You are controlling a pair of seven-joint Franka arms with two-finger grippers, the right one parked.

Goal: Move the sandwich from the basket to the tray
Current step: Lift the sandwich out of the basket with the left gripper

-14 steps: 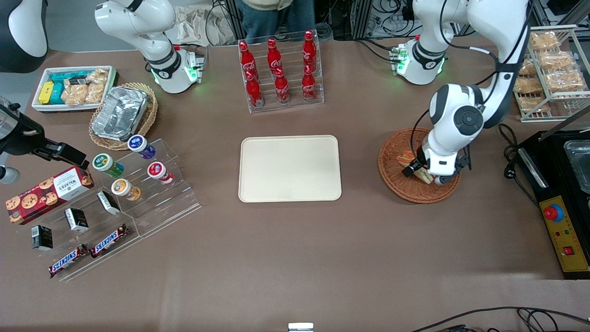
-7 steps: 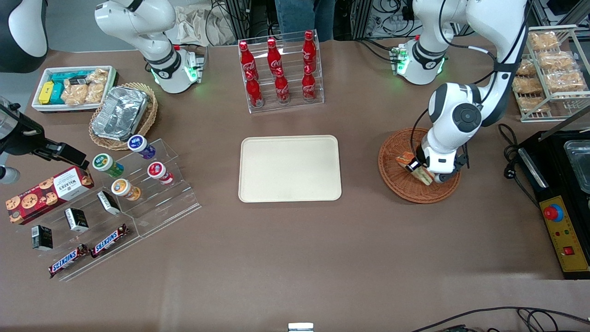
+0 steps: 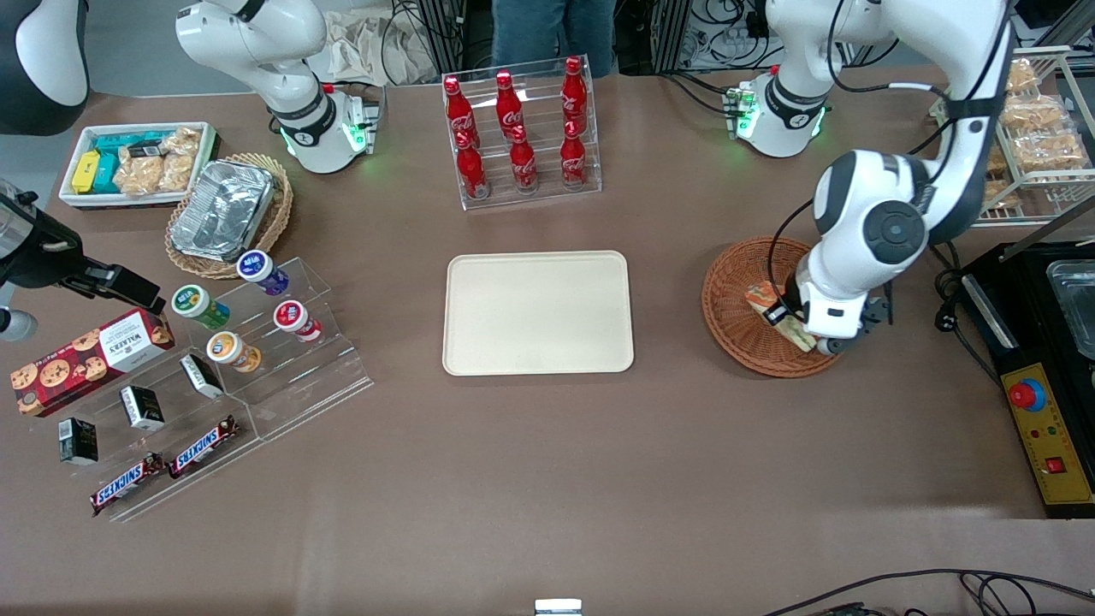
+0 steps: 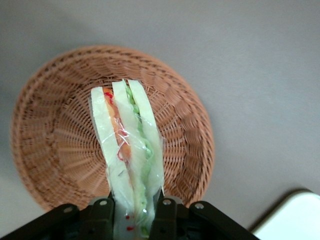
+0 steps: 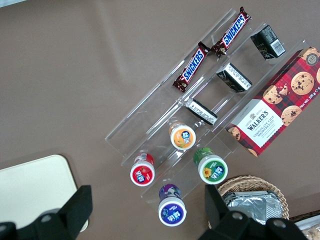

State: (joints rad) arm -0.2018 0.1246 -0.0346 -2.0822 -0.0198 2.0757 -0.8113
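So the left arm's gripper (image 3: 791, 323) is over the reddish-brown wicker basket (image 3: 734, 312), and it's clamped on the sandwich (image 4: 127, 150). In the wrist view you can see both fingers (image 4: 102, 212) pinching the wide end of the wedge, with the clear wrap bunched up between them. The bread slices stand on edge, with the orange and red filling on one side and the green stuff on the other. The pointed end sticks out away from the gripper, over the woven bottom of the basket. I can't tell for sure if the tip is touching the weave or just hanging above it.

From the front camera the sandwich (image 3: 774, 313) peeks out beside the wrist, inside the basket's rim.

The cream tray (image 3: 538, 313) sits flat in the middle of the table, near the basket and toward the parked arm's end from it, with a strip of brown table (image 3: 547, 479) between them.
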